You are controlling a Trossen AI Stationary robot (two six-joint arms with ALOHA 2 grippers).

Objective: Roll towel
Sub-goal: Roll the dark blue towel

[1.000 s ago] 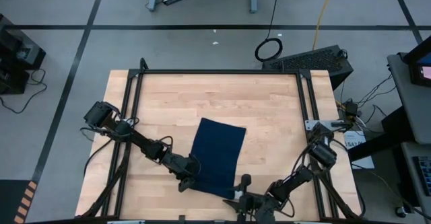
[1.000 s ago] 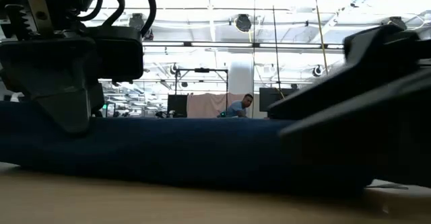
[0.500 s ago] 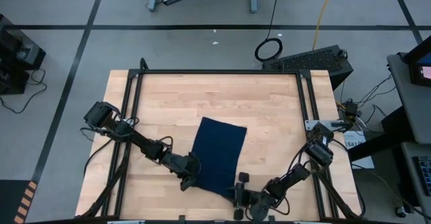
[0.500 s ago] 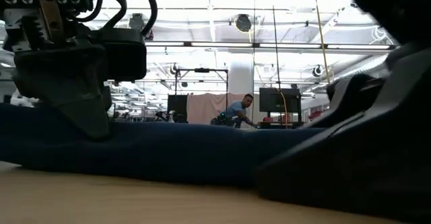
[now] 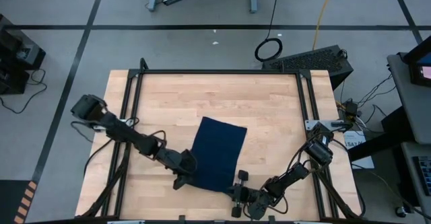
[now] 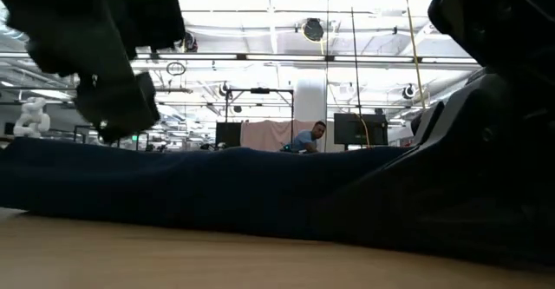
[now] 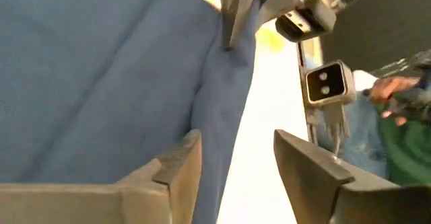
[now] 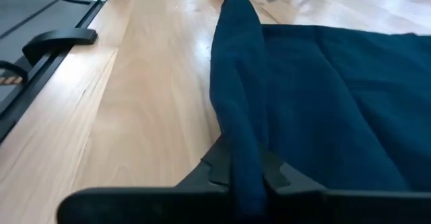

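Note:
The dark navy towel (image 5: 217, 153) lies flat on the wooden table (image 5: 168, 103), with its near edge bunched into a raised ridge (image 8: 236, 62). My left gripper (image 5: 182, 178) hovers open just above the towel's near left corner (image 7: 209, 116), and the low view shows it lifted clear (image 6: 113, 98). My right gripper (image 8: 246, 173) is shut on the ridge at the towel's near right corner (image 5: 232, 189). My right gripper pinches the raised fold of the near edge (image 8: 244, 158) between its two fingers, at the towel's near right end. The fingers come from the table's right, slanting a little down, along the ridge. The fold stands up between them and the rest of the towel lies flat.
Black frame rails (image 5: 128, 130) run along the table's left and right sides. Bare wood lies to the left, right and far side of the towel. A black box sits beyond the far right corner, and a person (image 6: 305, 139) stands far off in the room.
My left gripper has opened, let go of the towel's near left corner and risen above it, rolling a little. My right gripper has rolled and shut on the near edge at the right corner. The towel has stayed in place.

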